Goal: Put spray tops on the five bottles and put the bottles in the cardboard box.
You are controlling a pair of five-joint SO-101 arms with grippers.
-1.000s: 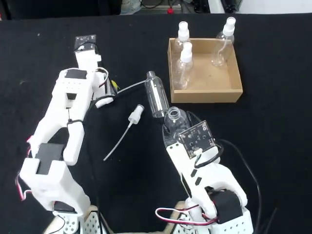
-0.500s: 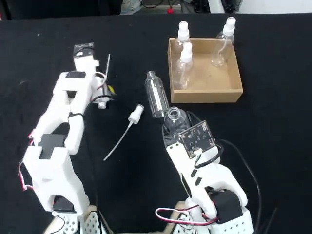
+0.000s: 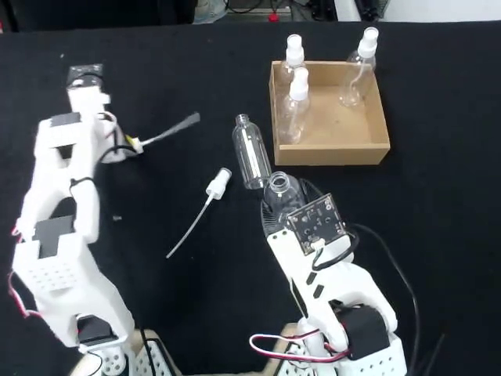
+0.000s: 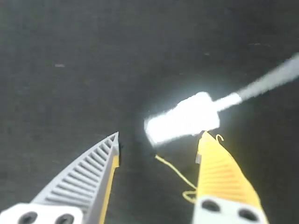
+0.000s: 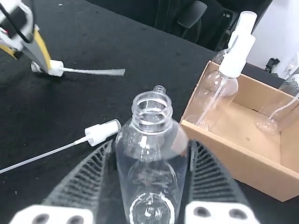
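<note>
Three capped bottles (image 3: 296, 102) sit in cardboard box (image 3: 333, 153); beside it right claw (image 5: 152, 142) clamps uncapped bottle (image 5: 149, 168) upright, presumably for capping; left claw (image 4: 159, 135) stands apart at spray top (image 4: 184, 119).

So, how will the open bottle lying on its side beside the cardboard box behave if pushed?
The lying bottle is round and rests on its side on the flat table, so it would probably roll. It looks clear and empty, so likely light and easily knocked away. The cardboard box close beside it might stop a roll that way.
</note>
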